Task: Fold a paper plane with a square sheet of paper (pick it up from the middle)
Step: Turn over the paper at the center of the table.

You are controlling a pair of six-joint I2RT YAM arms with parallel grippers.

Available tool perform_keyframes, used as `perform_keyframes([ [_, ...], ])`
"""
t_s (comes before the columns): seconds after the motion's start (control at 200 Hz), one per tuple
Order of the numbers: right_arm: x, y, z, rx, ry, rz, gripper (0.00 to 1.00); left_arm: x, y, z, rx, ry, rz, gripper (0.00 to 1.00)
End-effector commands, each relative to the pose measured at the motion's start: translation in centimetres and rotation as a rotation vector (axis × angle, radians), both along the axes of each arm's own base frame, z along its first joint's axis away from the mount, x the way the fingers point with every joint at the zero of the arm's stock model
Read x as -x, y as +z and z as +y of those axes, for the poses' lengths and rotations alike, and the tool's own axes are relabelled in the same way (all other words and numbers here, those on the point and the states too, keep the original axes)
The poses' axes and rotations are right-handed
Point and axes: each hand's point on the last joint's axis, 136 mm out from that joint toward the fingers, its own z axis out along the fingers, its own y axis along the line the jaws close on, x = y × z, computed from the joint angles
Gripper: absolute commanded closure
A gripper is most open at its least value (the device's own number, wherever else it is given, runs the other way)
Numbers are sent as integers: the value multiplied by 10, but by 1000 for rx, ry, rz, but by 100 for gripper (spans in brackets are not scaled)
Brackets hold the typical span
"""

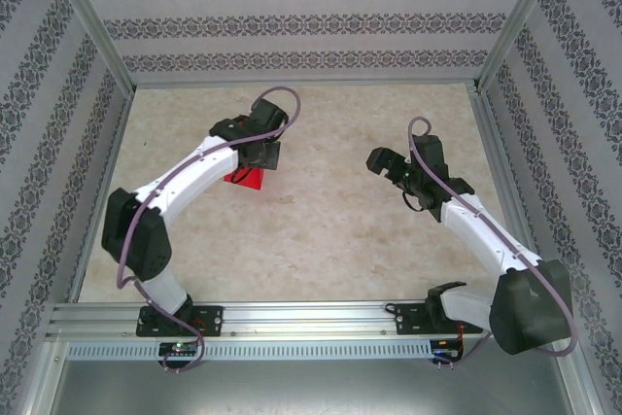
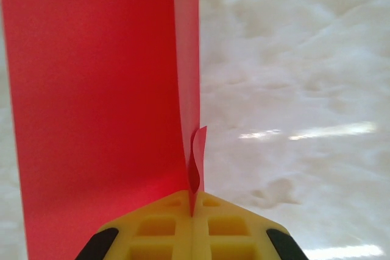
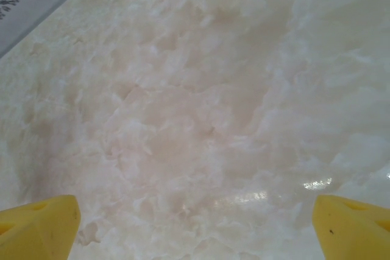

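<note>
A pale marbled table (image 1: 321,240) is seen; over its left half the red paper (image 2: 97,101) is pinched by the left gripper (image 2: 194,208); the right gripper (image 3: 195,226) is spread, empty; the paper is judged light, limp, tearable; mid-sheet holds are advised.

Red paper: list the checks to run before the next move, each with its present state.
1. Left claw shut on the paper: ok.
2. Right claw open, holding nothing: ok.
3. Right claw well apart from the paper: ok.
4. Paper flat at the grip: not ok, a bit curls beside the fingertips.
5. Paper lifted off the table: cannot tell.
6. Grip at the paper's middle: cannot tell.
</note>
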Motion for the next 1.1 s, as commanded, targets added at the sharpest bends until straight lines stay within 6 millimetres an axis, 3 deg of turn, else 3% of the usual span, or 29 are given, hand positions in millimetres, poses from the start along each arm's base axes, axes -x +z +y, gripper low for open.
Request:
perform_keyframes([
  [0.0, 2, -13, -9, 11, -53, 48, 2, 0, -7, 32, -356, 15, 5, 100],
  [0.145, 1, -19, -15, 44, -77, 84, 2, -7, -30, 24, -522, 0, 7, 100],
  [0.295, 2, -24, -25, 103, -100, 128, 2, -3, -61, -9, -548, -73, 29, 99],
  [0.485, 5, -29, -39, 135, -148, 163, 2, 16, -101, -54, -456, -150, 102, 98],
  [0.714, 8, -33, -53, 127, -194, 194, 2, 30, -118, -85, -334, -193, 150, 88],
  [0.889, 6, -29, -50, 109, -176, 195, 2, 39, -102, -111, -165, -236, 173, 63],
  [1.094, 1, -22, -34, 59, -99, 177, 2, 52, -41, -156, 162, -315, 150, 35],
])
